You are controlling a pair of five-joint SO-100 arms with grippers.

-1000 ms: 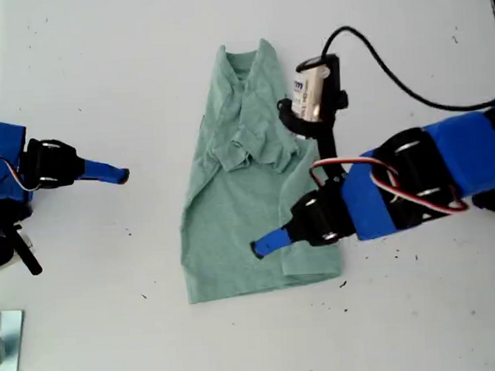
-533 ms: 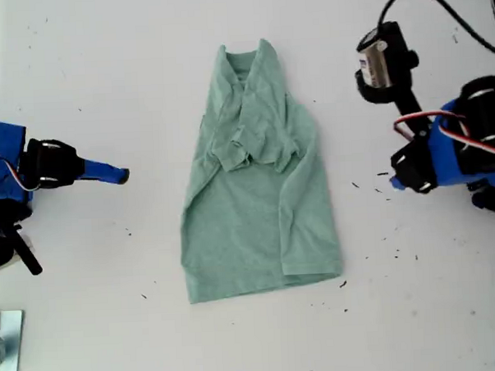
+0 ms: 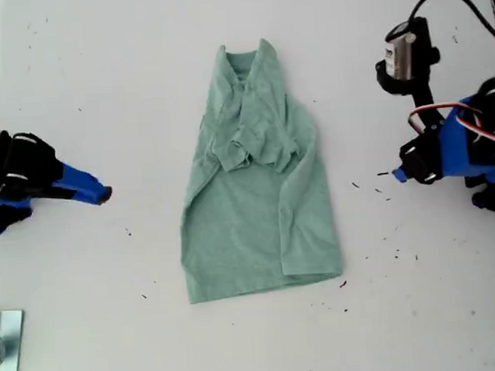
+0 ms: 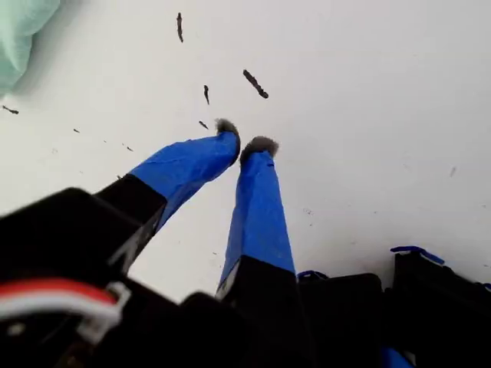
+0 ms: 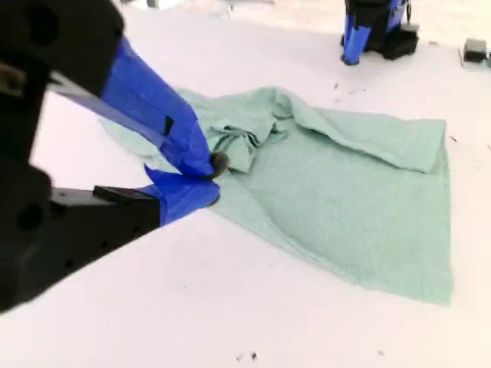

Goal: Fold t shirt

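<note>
One pale sage-green cotton t shirt (image 3: 255, 181) lies mid-table, the right side already folded inward, the left only partly, neck toward the exterior view's top. Both arms are clear of the cloth.

My first gripper (image 4: 244, 143), at the exterior view's right, has its tips nearly together and empty. My second gripper (image 5: 201, 175), at the exterior view's left, is closed or nearly so, holding nothing.

Judgement: between folds. Next move calls for gripping the shirt's left edge and folding it inward.

Count: one shirt, two grippers.
</note>
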